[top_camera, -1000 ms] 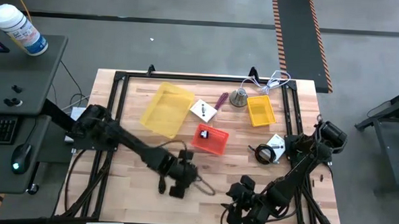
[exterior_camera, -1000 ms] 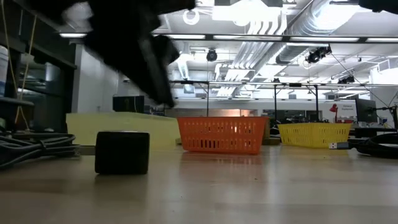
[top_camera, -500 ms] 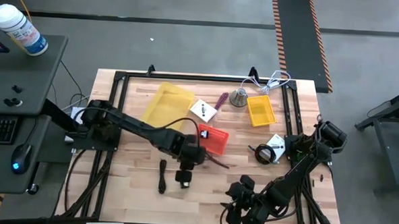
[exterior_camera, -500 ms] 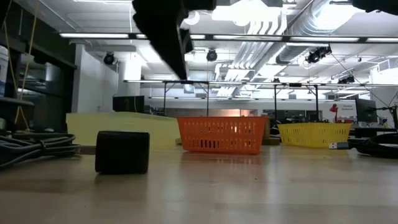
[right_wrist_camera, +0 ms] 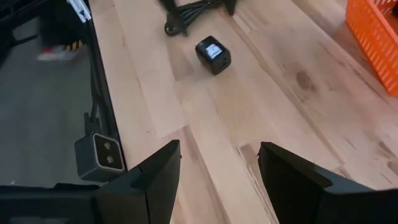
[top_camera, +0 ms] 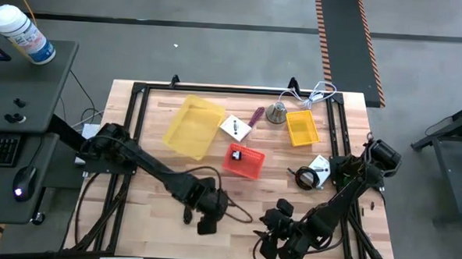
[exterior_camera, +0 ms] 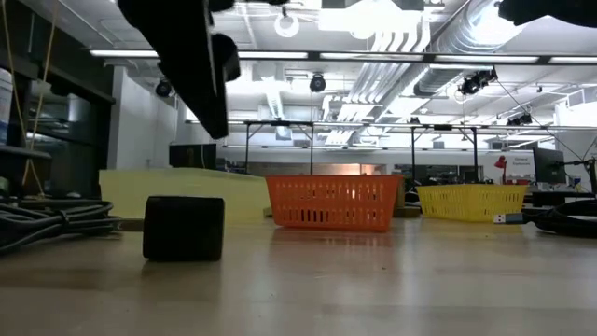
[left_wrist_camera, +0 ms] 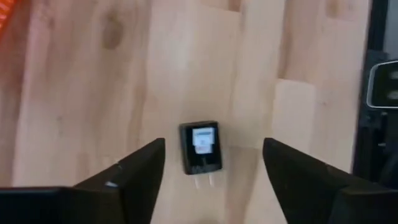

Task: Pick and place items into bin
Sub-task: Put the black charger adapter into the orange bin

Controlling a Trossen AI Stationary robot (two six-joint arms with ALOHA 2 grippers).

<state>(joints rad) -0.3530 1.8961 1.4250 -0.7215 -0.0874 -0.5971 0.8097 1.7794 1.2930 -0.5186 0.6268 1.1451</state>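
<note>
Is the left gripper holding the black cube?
No. In the left wrist view the black cube lies on the table between the open fingers, untouched.

Left arm (top_camera: 147, 166): dark, jointed, black cable looped alongside.
Right arm (top_camera: 345, 193): same dark build.
Fingers (left_wrist_camera: 134, 174): matte black (wedge-shaped).

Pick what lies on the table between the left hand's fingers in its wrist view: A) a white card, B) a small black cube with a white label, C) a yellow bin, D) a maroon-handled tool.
B: the left wrist view shows the cube on bare wood, framed by the open left hand, not yet gripped.
</note>
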